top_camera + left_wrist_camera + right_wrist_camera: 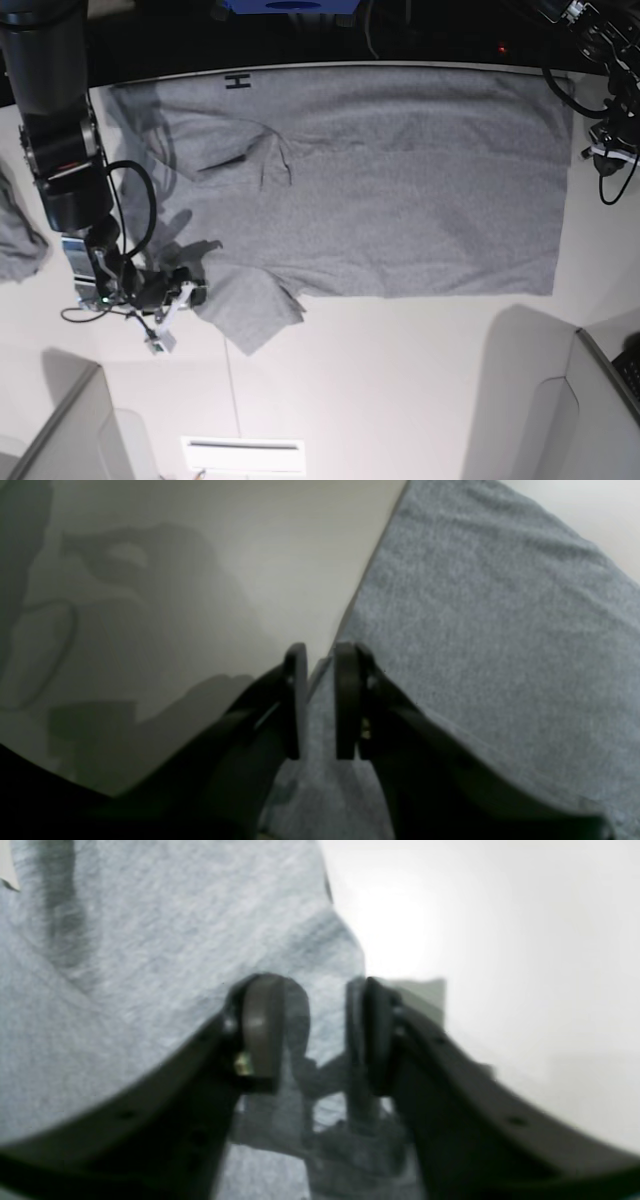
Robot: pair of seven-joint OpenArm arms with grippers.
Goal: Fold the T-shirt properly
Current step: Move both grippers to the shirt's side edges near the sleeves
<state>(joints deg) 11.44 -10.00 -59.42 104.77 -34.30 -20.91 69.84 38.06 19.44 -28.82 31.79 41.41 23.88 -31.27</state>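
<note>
T-shirt (400, 190), heather-grey knit, lies flat across white table (400, 400). Left gripper (320, 700) narrow, high above the table. Right gripper (312, 1035) partly open, straddling sleeve (245, 310) edge.

The T-shirt (400, 190) lay spread across the table (400, 380); my right gripper (188, 296) sat at its sleeve, my left gripper (316, 700) high above the table.

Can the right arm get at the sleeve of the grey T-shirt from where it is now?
Probably yes. The right gripper sits at the near sleeve of the heather-grey cotton T-shirt, its jaws straddling the sleeve's edge in the right wrist view, with nothing lying between them and the cloth.
</note>
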